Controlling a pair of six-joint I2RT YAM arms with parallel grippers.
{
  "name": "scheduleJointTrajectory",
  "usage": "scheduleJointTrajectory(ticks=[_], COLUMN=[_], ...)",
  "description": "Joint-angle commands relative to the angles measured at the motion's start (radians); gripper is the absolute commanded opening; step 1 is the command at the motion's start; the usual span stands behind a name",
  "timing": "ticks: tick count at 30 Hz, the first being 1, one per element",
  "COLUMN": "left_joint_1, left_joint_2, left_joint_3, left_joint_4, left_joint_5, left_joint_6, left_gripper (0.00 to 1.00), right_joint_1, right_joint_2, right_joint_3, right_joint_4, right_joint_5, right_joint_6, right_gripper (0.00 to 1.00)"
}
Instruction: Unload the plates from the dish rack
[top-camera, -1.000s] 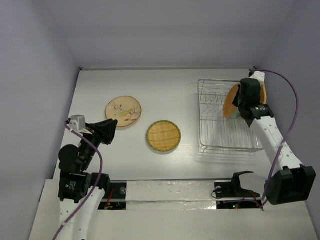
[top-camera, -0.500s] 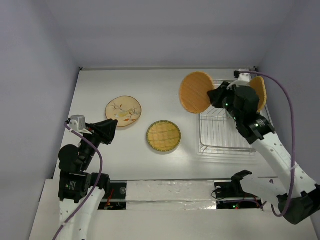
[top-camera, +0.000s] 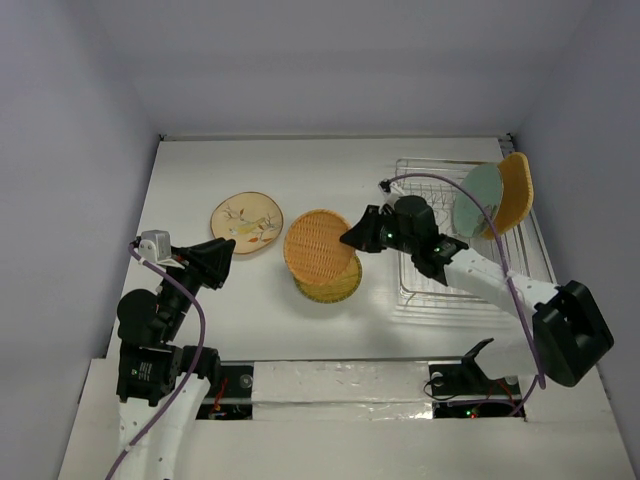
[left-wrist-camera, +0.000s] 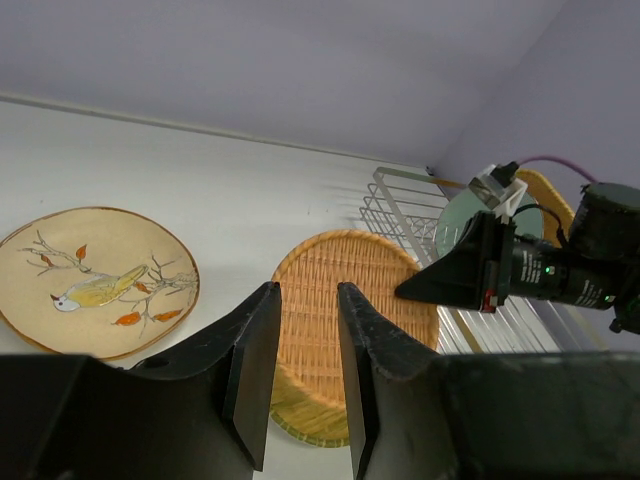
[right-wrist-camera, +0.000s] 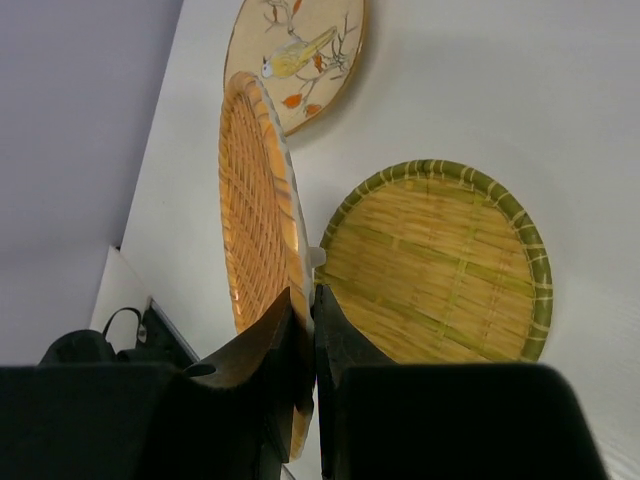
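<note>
Under my remote control, the right gripper (top-camera: 358, 236) pinches the rim of the orange woven plate (top-camera: 315, 245), holding it tilted on edge over a green-rimmed woven plate (top-camera: 338, 288) that lies flat on the white table (top-camera: 200, 170), just left of the dish rack (top-camera: 440, 270). I cannot tell whether the two plates touch. Hemmed in by lavender walls (top-camera: 330, 60), the mint-green plate (top-camera: 481, 196) and the orange-tan plate (top-camera: 516, 188) stand upright in the rack's far right corner. The cream plate (top-camera: 247, 221) lies flat farther left, beyond my left gripper (left-wrist-camera: 307, 292), whose fingers are parted and grip nothing.
</note>
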Motion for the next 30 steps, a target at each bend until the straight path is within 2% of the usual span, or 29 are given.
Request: scheduleJointTrajectory(ticks=[1,9,17,20,22,28,30], left_joint_1=[0.006,0.006,0.006,0.006,0.006,0.006,0.006], left_joint_2=[0.011,0.014,0.015,0.014,0.012,0.009,0.009], left_joint_3=[0.001,0.001,0.001,0.0,0.0,0.0,0.0], left_joint_4=[0.041,0.044,0.044,0.044,0.044,0.043,0.044], left_joint_5=[0.001,0.007,0.009,0.007,0.009,0.01,0.01], left_joint_6=[-0.001,0.001,-0.002,-0.001,-0.002,-0.001,-0.001], left_gripper=[0.26,0.27,0.27,0.27,0.27,0.27,0.27], right_joint_1=[0.006,0.006,0.006,0.006,0.006,0.006,0.006], right_joint_2=[0.017,0.06,0.107,0.124,0.135,0.152,0.153], right_joint_3=[-0.032,-0.126,-0.145,-0.154,-0.157,-0.154,-0.145], right_joint_4=[0.183,0.232,0.232,0.228,0.213,0.165,0.144], right_joint_5=[-0.029,-0.02,0.013,0.032,0.046,0.095,0.114], right_joint_6=[0.057,0.07,0.07,0.064,0.061,0.043,0.028], right_gripper=[0.0,0.0,0.02,0.08,0.19,0.35,0.48])
